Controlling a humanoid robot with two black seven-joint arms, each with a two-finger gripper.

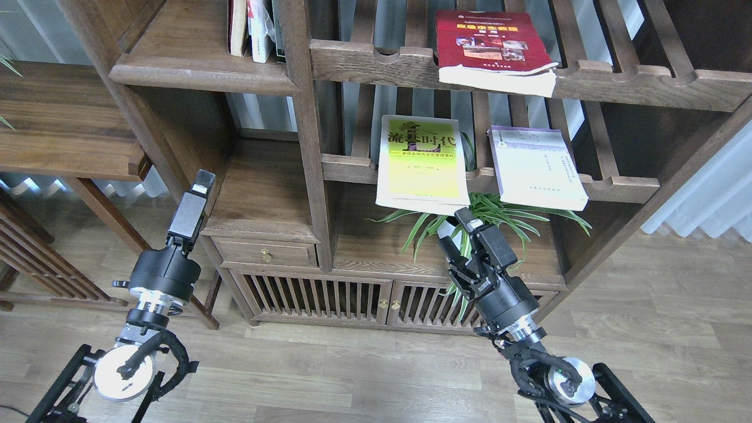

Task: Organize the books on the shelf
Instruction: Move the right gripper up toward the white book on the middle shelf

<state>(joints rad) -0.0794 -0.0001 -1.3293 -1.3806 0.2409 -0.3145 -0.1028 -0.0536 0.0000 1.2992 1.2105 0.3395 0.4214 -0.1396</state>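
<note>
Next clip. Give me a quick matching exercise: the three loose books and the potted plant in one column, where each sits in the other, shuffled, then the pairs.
Things:
1. dark red book
2. yellow-green book
3. pale lavender-white book
4. potted plant

Places:
A. middle slatted rack, right side
B. lower compartment, below the two middle books
C. top slatted rack, overhanging its front rail
D. middle slatted rack, left side

Pairs: 1-C, 2-D, 3-A, 4-B
</note>
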